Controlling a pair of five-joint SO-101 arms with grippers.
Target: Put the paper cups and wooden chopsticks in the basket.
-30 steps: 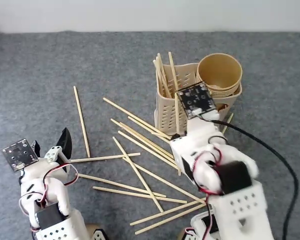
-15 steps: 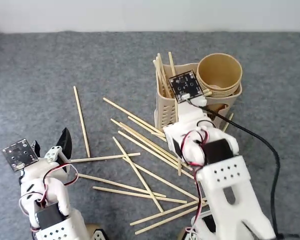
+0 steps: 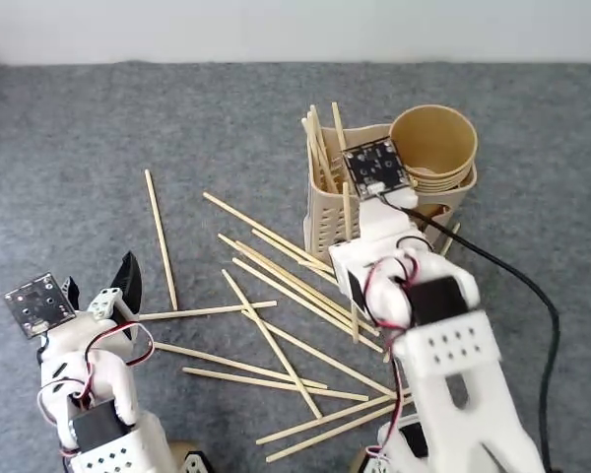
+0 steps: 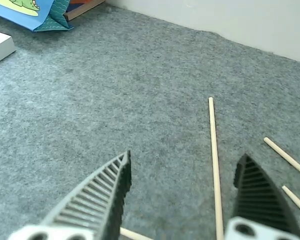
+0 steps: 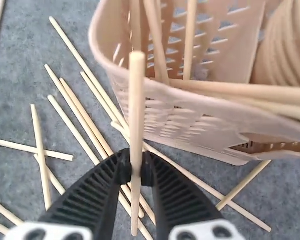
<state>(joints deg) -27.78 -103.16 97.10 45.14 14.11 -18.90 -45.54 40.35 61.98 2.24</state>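
Right wrist view: the right claw (image 5: pixel 135 170) is seen closed on a chopstick (image 5: pixel 136 120), which is gripped above its middle and held roughly upright. Its upper end is placed just in front of the outer wall of the basket (image 5: pixel 200 117), near the rim; whether the two touch cannot be told. Several standing sticks (image 5: pixel 189 35) are seen inside the basket, and the stacked paper cups (image 5: pixel 290 50) are lodged in it beside them.

From the high view, the held chopstick (image 3: pixel 348 210) is seen against the front of the basket (image 3: pixel 323 225), with the paper cups (image 3: pixel 433 143) at the basket's other end. Many loose chopsticks (image 3: pixel 276 286) are scattered on the grey carpet (image 3: pixel 177 118) between the two arms.

The left claw (image 4: pixel 185 162) is spread wide and nothing is held in it. It is kept low over the carpet (image 4: pixel 115 85), well apart from the basket, and one lone stick (image 4: pixel 213 150) is seen lying on the carpet ahead, between its fingers.
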